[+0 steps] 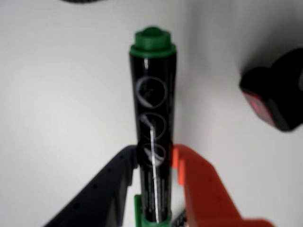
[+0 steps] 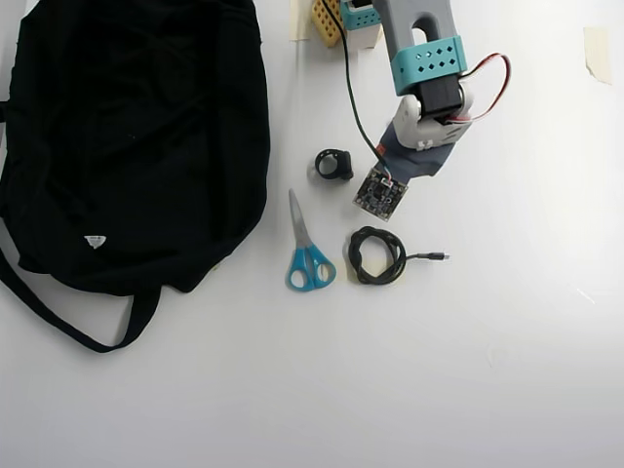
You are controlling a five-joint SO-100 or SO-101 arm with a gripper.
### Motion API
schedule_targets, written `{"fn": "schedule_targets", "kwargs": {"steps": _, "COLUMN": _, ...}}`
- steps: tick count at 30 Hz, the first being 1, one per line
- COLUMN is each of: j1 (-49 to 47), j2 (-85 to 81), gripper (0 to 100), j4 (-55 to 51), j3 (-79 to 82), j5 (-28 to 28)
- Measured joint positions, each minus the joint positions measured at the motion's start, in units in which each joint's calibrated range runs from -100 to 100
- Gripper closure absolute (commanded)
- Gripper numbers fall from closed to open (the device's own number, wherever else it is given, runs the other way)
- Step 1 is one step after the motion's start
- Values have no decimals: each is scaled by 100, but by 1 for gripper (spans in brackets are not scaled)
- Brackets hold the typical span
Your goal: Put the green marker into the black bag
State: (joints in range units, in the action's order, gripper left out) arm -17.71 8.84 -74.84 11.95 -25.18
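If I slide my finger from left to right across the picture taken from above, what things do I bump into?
black bag → blue-handled scissors → small black ring-shaped thing → coiled black cable → robot arm

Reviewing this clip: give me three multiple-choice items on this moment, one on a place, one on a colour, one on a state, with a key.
1. In the overhead view, the black bag lies:
A. left of the scissors
B. right of them
C. under them

2. The scissors' handles are:
A. red
B. blue
C. yellow

3. In the wrist view, the gripper is:
A. empty
B. shut on the green marker
C. holding a cable

Key: 1 A, the bag fills the left side; 2 B, the handles show blue; 3 B, both fingers press the barrel.
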Motion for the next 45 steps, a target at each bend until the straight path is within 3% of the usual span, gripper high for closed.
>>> {"fn": "schedule_targets", "kwargs": {"steps": 13, "j1": 15, "j2": -739, "gripper": 98, "j4": -86, "j3": 8, "j5": 523}}
{"fn": "schedule_targets", "kwargs": {"steps": 23, "j1": 426, "j2": -1395, "gripper": 98, "j4": -781, "j3": 8, "j5": 952}}
{"fn": "schedule_targets", "kwargs": {"steps": 45, "j1": 2888, "j2": -1420, "gripper": 98, "j4": -1176, "j3": -377, "j5": 1739}}
